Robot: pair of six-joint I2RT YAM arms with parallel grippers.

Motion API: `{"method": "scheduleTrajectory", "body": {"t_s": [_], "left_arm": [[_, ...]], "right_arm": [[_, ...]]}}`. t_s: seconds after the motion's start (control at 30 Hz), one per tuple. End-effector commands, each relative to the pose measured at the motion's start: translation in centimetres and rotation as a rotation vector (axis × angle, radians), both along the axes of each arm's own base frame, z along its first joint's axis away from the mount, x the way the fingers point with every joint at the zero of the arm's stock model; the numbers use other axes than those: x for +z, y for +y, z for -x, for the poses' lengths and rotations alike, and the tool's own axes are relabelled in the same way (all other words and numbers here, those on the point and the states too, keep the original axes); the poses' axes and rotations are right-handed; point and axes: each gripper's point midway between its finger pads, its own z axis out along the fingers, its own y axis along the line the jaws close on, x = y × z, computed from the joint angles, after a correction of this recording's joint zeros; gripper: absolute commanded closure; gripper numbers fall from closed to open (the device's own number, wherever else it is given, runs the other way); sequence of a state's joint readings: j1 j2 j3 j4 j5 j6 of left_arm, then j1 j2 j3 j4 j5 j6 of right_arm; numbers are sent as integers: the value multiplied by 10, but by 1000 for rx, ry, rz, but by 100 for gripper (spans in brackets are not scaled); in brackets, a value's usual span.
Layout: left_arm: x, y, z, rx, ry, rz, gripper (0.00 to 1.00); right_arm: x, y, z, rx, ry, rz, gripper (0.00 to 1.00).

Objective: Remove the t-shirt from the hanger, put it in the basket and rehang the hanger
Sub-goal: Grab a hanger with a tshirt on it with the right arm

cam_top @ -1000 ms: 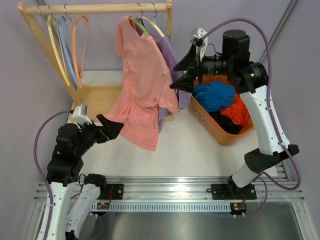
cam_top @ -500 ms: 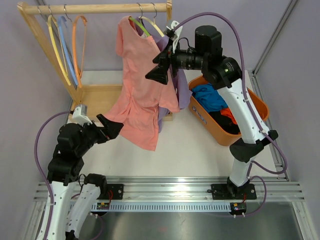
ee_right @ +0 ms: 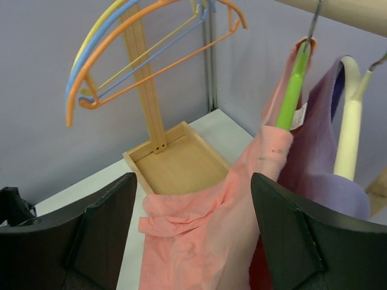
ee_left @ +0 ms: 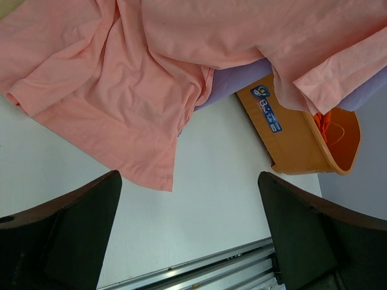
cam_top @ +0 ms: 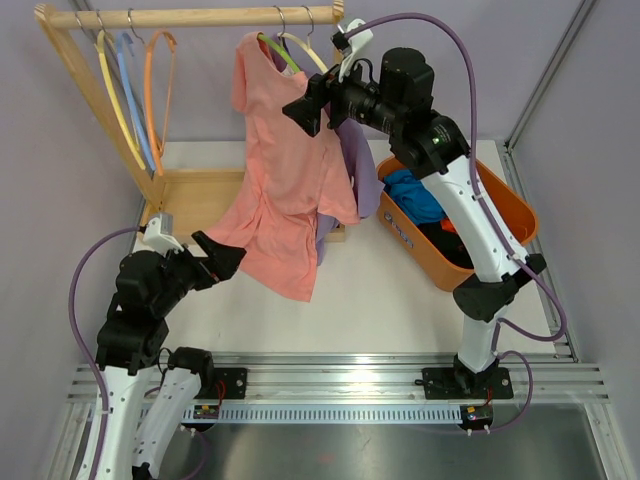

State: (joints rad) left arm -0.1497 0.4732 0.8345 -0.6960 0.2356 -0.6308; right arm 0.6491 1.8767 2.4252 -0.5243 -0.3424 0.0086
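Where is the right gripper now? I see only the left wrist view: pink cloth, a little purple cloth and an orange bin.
Observer: The right gripper is high up, beside the shoulder of the pink t-shirt, below the wooden rail.
Operator: Does it grip anything?
Observer: No. In the right wrist view its jaws stand wide open, and the shirt lies ahead of them.
Operator: Which hanger carries the pink shirt?
Observer: The green hanger. It goes into the collar, and its hook rises to the rail.
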Motion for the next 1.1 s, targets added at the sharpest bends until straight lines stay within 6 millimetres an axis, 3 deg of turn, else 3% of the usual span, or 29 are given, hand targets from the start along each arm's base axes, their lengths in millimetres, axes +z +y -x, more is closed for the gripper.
{"method": "scheduleTrajectory", "body": {"t_s": [0.0, 0.33, 0.7, 0.83, 1.07], "left_arm": [[10, 1, -6, 15, -41, 8, 1], [9, 4, -1, 26, -50, 9, 1], [7, 4, 0, 27, -47, 15, 1], [7, 3, 0, 26, -48, 19, 1], [8, 3, -2, 25, -50, 21, 1]], "right_arm": [[29, -11, -13, -109, -83, -74, 18], [1, -4, -41, -167, -77, -17, 23], [-43, 5, -66, -204, -45, 71, 32], [-46, 5, -68, -204, -52, 81, 44], [-36, 5, -68, -203, -78, 69, 85]]}}
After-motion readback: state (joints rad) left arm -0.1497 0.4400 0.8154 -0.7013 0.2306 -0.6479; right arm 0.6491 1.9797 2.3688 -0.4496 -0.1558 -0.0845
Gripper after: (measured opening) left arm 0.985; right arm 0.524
